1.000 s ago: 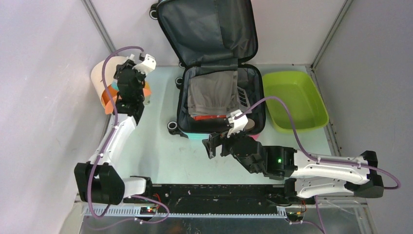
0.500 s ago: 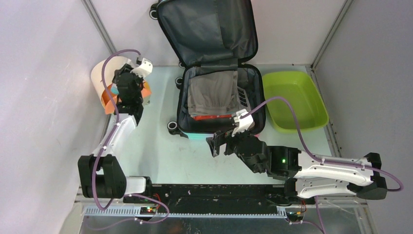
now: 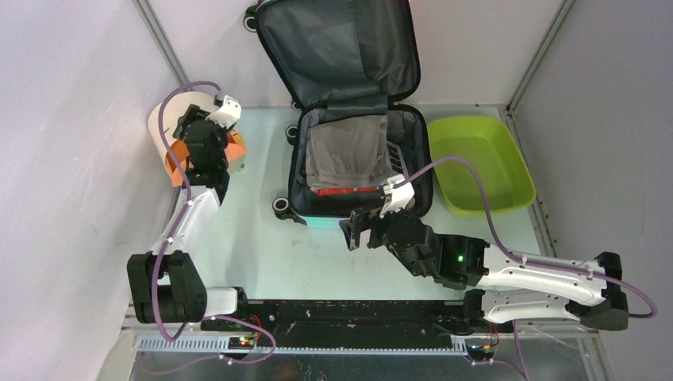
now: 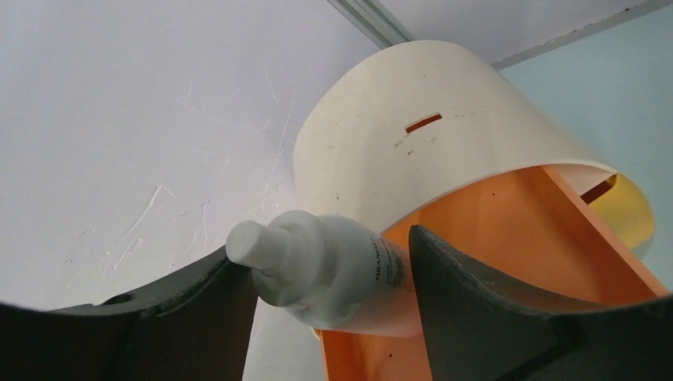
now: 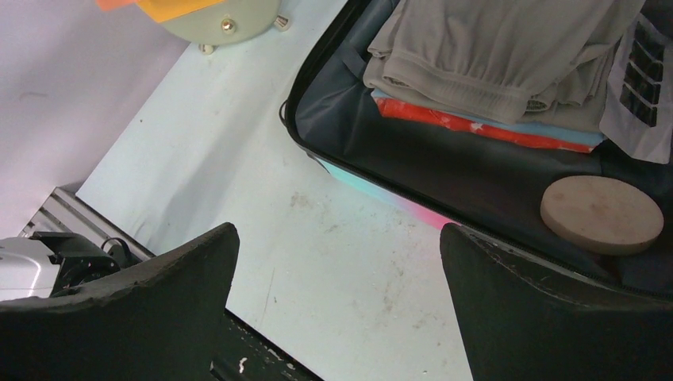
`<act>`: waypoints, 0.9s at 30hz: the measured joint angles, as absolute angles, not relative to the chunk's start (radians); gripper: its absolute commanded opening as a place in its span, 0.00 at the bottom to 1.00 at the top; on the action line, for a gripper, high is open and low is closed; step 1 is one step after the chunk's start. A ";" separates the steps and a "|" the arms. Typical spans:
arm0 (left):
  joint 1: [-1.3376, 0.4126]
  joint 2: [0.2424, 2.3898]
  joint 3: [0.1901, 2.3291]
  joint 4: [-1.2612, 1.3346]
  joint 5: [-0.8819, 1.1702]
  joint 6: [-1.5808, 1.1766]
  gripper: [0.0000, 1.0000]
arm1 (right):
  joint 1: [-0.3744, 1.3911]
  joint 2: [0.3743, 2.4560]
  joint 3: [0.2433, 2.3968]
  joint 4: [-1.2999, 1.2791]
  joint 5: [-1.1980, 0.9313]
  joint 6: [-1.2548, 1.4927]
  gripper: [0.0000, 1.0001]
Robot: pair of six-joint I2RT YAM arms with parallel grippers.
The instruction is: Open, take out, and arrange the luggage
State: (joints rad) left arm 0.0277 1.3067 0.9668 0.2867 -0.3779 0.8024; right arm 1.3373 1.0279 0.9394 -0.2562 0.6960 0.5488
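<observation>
The luggage (image 3: 333, 48) lies open at the table's middle back, its lid leaning on the rear wall. Its dark lining (image 5: 444, 171) holds folded grey clothes (image 3: 349, 151), a red-and-blue flat item (image 5: 476, 123) and a round beige disc (image 5: 601, 213). My right gripper (image 3: 355, 230) hovers open and empty over bare table (image 5: 337, 230), just in front of the luggage's near edge. My left gripper (image 3: 190, 127) is at the cream-and-orange cylinder (image 3: 163, 131). Between its open fingers lies a white pump bottle (image 4: 333, 266), its base inside the orange compartment and its nozzle against the left finger.
A lime-green tub (image 3: 480, 163) stands right of the luggage. The cylinder (image 4: 413, 151) sits against the left wall; its underside (image 5: 214, 16) shows in the right wrist view. A white item with black stripes (image 5: 643, 87) lies beside the clothes. Walls close in on three sides.
My left gripper has shifted a little left at the cylinder and its jaws have widened around the bottle. The right arm has moved slightly toward the luggage's near edge.
</observation>
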 measured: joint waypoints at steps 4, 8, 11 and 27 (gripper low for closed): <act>0.026 1.301 0.977 0.265 -0.382 0.793 0.75 | 1.333 1.028 0.939 -0.258 0.691 0.551 0.99; 0.024 1.295 1.046 0.173 -0.397 0.728 0.77 | 1.332 1.028 0.939 -0.258 0.684 0.553 0.99; 0.022 1.275 1.104 0.086 -0.406 0.659 0.80 | 1.332 1.026 0.939 -0.252 0.675 0.553 1.00; 0.051 1.263 1.418 -0.366 -0.295 0.293 0.84 | 1.375 0.971 0.939 -0.255 0.692 0.569 1.00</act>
State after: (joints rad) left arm 0.0513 1.2633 1.4181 -0.3660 -0.2955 0.2932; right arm 1.3750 0.9710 0.9394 -0.2546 0.6918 0.5686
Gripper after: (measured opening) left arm 0.829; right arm 0.994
